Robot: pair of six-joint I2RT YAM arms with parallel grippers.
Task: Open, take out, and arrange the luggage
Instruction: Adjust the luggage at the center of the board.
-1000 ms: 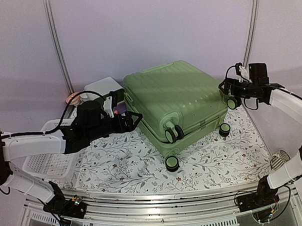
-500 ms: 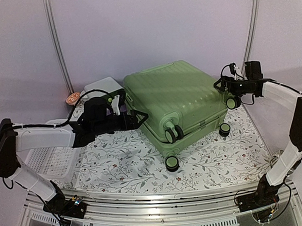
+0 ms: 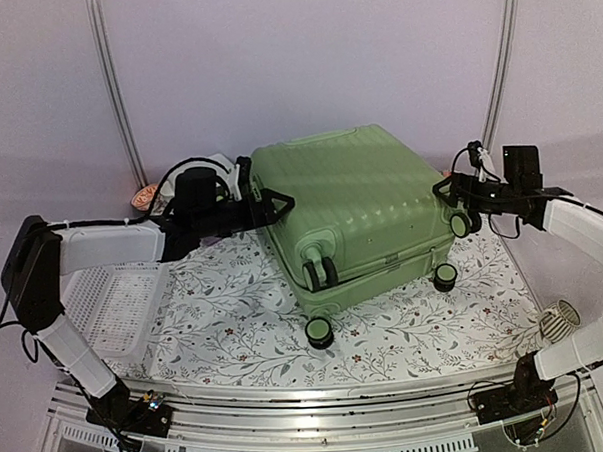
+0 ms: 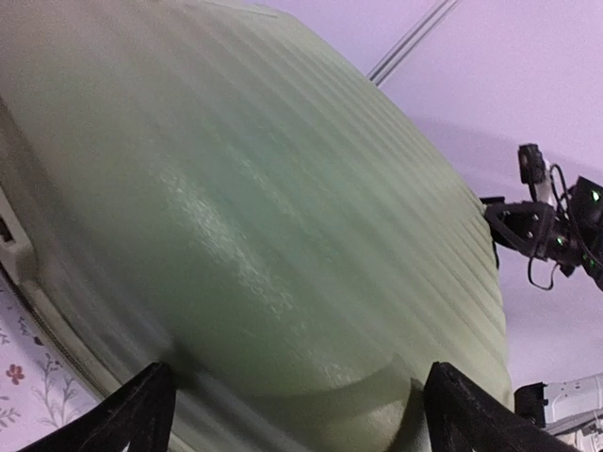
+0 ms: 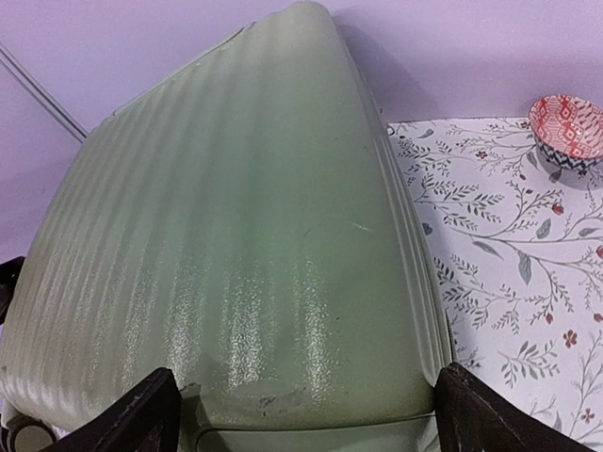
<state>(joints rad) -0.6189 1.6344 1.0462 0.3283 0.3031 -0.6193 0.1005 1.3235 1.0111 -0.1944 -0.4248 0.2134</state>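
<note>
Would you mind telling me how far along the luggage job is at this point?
Nothing looks completed: the luggage lies shut on the floral cloth, its two shells together. In hand: the left claw and right claw, both open, bracket its opposite sides, seemingly positioning it. Left: opening it, taking things out and arranging them.
</note>
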